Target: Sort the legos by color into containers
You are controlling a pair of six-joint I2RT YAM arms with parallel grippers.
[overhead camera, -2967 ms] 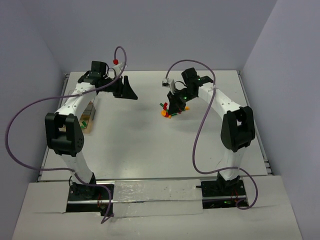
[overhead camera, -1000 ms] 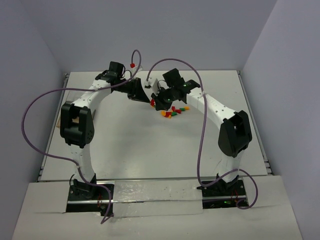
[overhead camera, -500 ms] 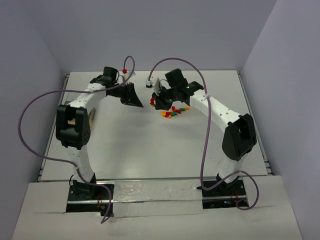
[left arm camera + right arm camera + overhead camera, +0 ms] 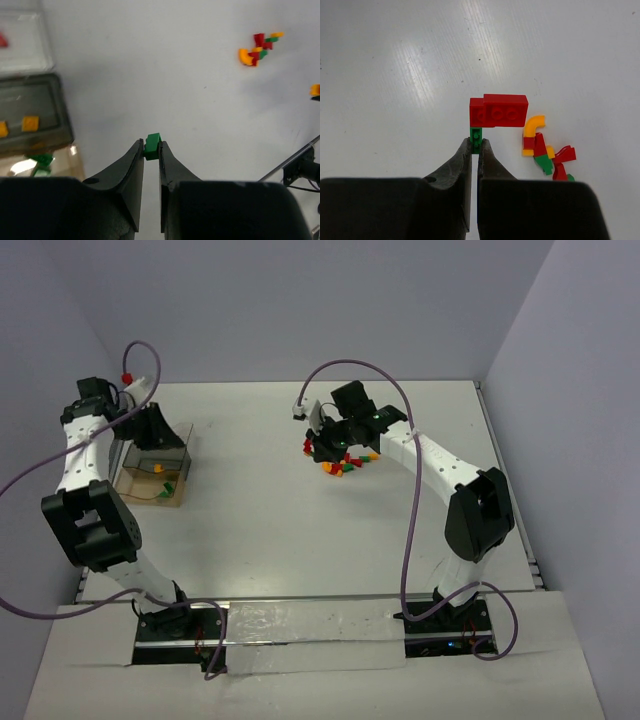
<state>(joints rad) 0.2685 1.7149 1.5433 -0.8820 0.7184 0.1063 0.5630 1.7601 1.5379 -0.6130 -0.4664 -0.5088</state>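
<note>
Half a second ago the left pincer (image 4: 151, 150) was beside the heap of loose legos (image 4: 345, 462) in the middle of the table (image 4: 300, 540). Now it has swung far left and hangs by the containers (image 4: 135, 478), clamped on a small green lego (image 4: 152, 146) that stands lengthwise out of the tips, so I judge only the drop beside the green pieces (image 4: 40, 161) remains. The right pincer (image 4: 475, 150) stays at the heap, closed on a green stub (image 4: 476, 136) pointing along the fingers, whose far end carries a red brick (image 4: 499, 110) lying crosswise
</note>
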